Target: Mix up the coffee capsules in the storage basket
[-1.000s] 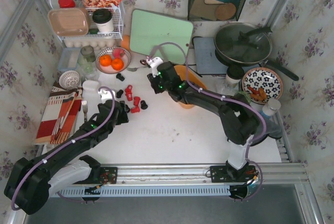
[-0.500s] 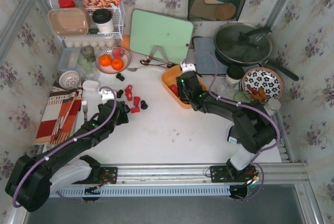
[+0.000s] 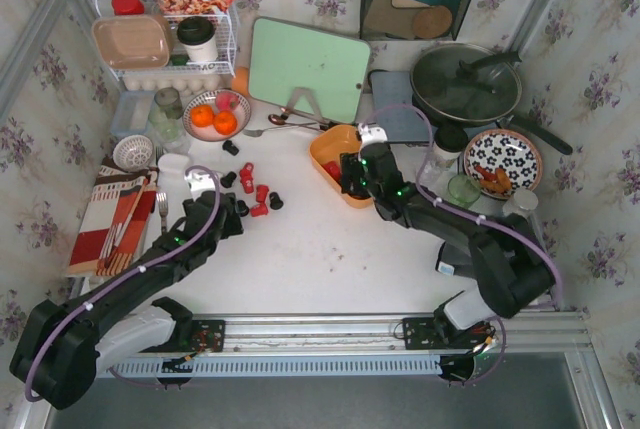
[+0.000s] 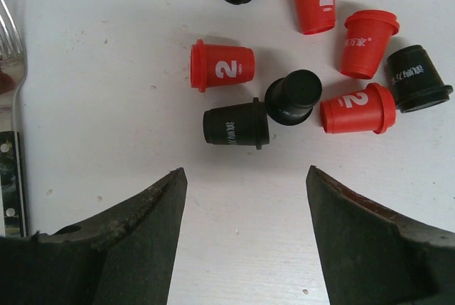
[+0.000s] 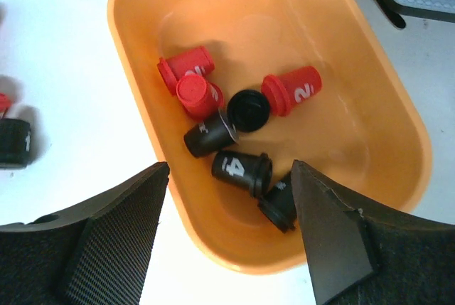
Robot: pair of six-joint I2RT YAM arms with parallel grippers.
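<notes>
Showing only at right wrist: black capsules in storage basket

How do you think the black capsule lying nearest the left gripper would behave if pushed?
The black capsule lies on its side and tapers, so it would probably roll in a curve. Small and plastic-looking, it is likely light and stiff.
</notes>
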